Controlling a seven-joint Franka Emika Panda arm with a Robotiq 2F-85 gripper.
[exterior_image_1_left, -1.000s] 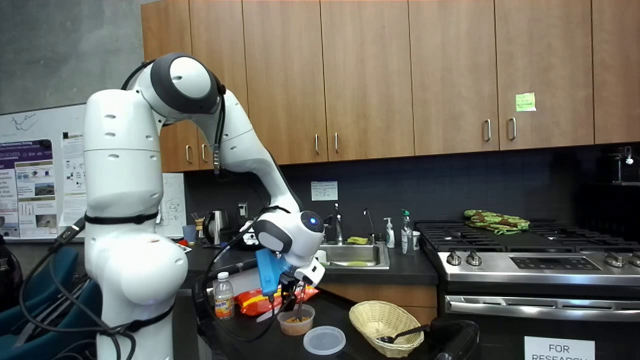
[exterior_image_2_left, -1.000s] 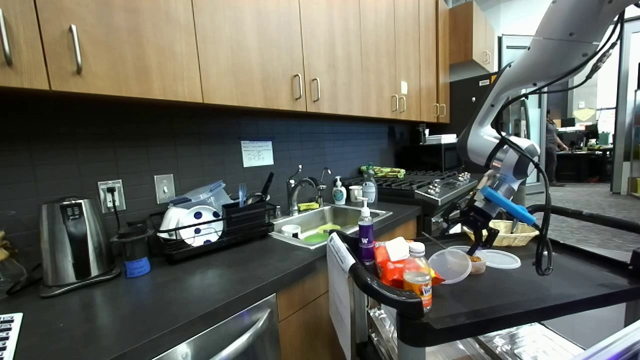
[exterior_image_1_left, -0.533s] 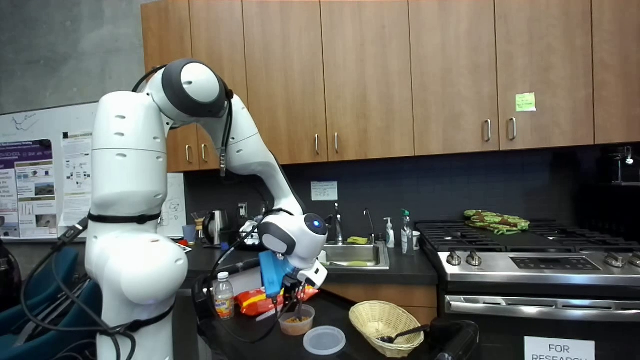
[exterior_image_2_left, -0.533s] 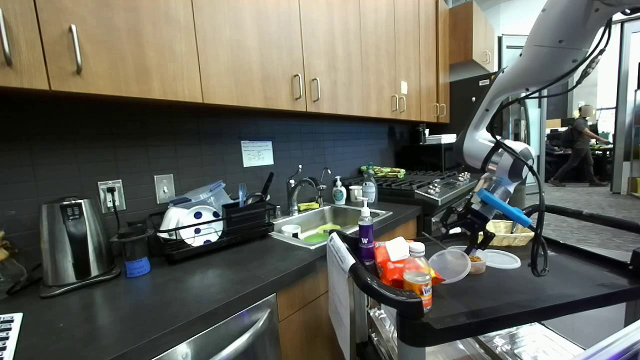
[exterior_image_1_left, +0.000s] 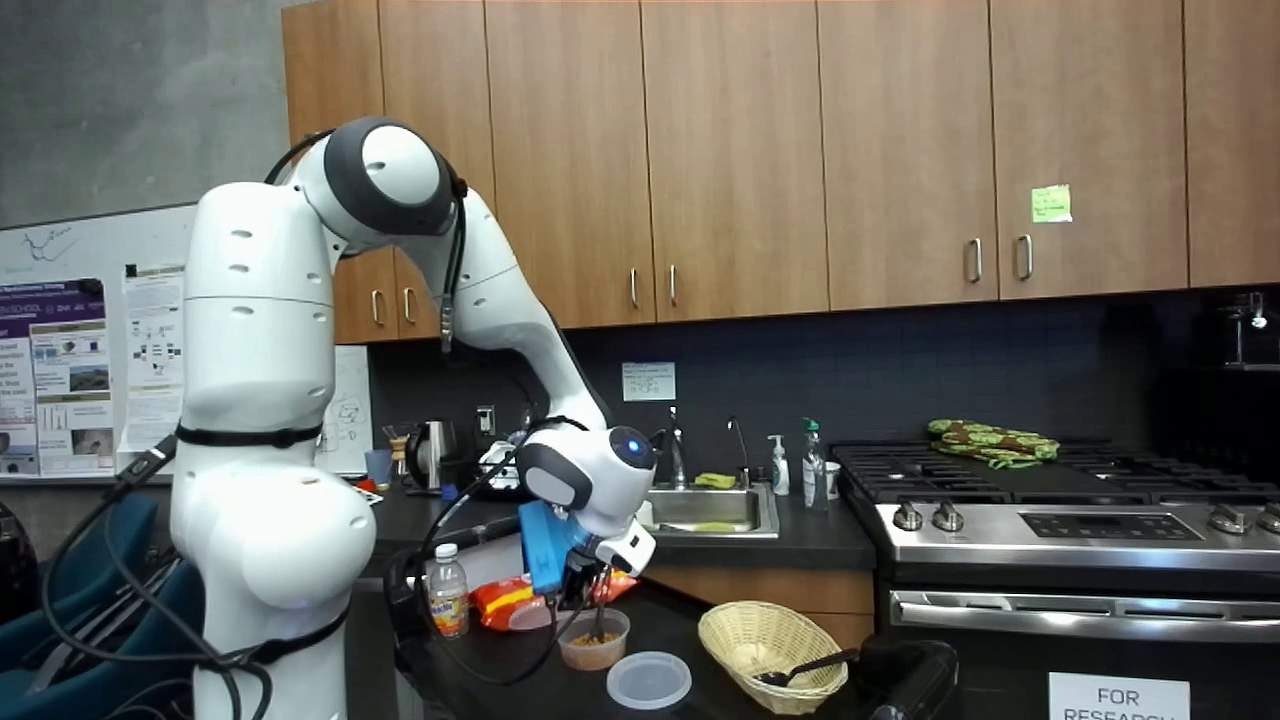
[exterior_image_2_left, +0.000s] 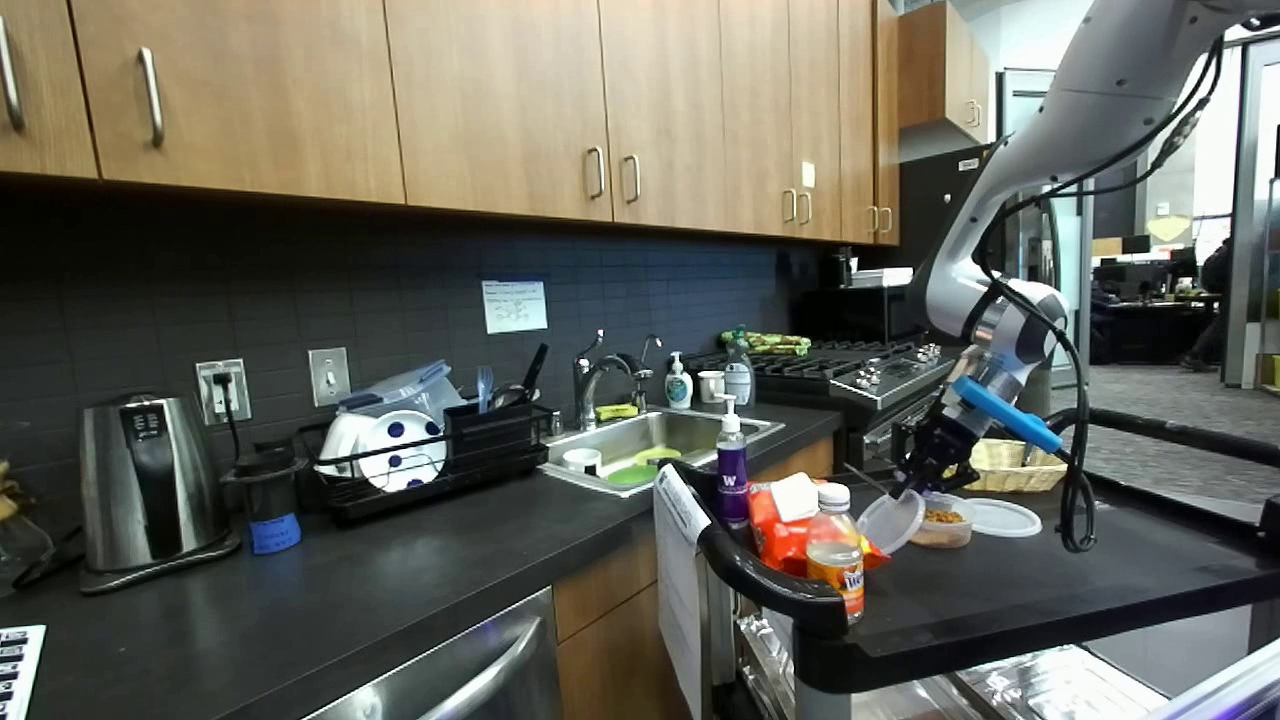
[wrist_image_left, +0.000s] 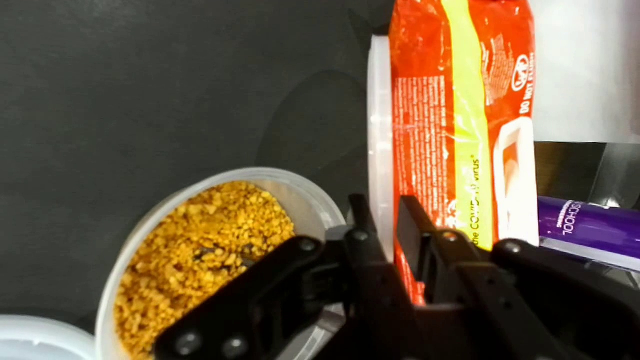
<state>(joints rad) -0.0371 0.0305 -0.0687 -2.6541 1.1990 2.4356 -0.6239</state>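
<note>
Front half of the cart (exterior_image_2_left: 1120, 565) looks like my best swing room. My claw (wrist_image_left: 384, 210) points down, jaws nearly together. The pack (wrist_image_left: 425, 140) by the cart's edge looks like a backstop; the tub (wrist_image_left: 306, 210) makes the other side tight. The lid (wrist_image_left: 380, 135) stands on edge against the pack, rim lined up between my jaws; can't tell if I've got it.

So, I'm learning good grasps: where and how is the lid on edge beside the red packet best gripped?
Probably by the upper rim of the lid, coming from above, pinched face to face: it stands tilted on edge, showing its thin side in the wrist view, with the red packet close along one face, which may crowd that side.
</note>
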